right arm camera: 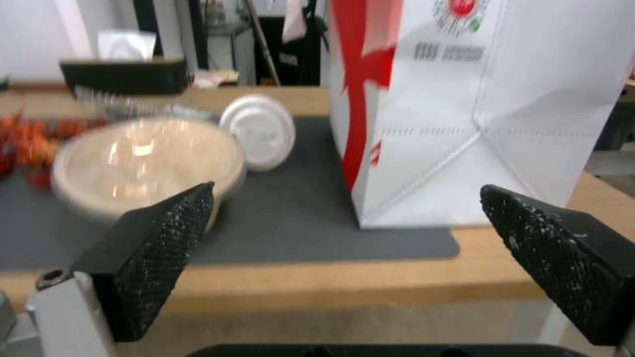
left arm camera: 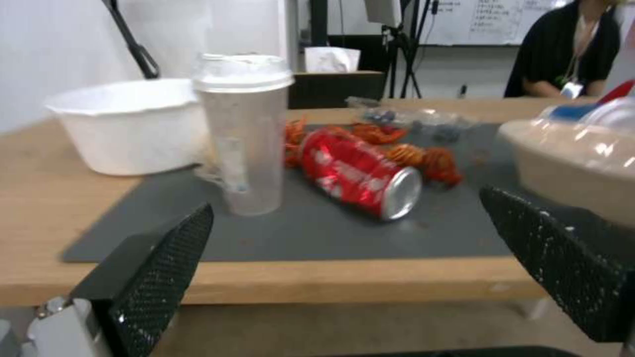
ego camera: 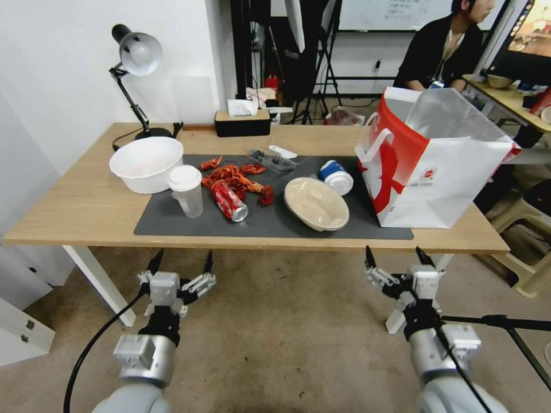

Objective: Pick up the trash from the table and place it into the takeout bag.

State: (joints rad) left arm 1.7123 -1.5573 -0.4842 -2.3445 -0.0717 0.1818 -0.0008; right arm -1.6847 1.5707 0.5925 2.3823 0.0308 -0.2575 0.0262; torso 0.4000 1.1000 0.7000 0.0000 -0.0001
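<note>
A long light-wood table (ego camera: 86,206) stands against a white wall, with a dark grey mat (ego camera: 270,221) across its middle. Both claws hang higher than the table top, in front of the table's near edge, over the floor, touching nothing.

The left gripper (ego camera: 181,264) has its fingers spread wide and holds nothing. Straight ahead of it, just past the table edge, stands the clear plastic cup (ego camera: 186,191) with its white lid, upright on the mat. Just beside the cup, toward the other claw, lies the crushed red can (ego camera: 228,201) on its side, its silver end facing the robot. Behind the can sit red crayfish shells (ego camera: 232,175). A large white bowl (ego camera: 146,163) sits beyond the cup, to its outer side, partly off the mat.

The right gripper (ego camera: 396,261) is likewise spread wide and empty. Ahead of it and slightly outward stands the takeout bag (ego camera: 436,166), upright at the mat's end, mouth open. Ahead and inward lies the shallow beige bowl (ego camera: 316,203), tilted, and just behind it the small blue-and-white tub (ego camera: 336,176) on its side, near the bag.
</note>
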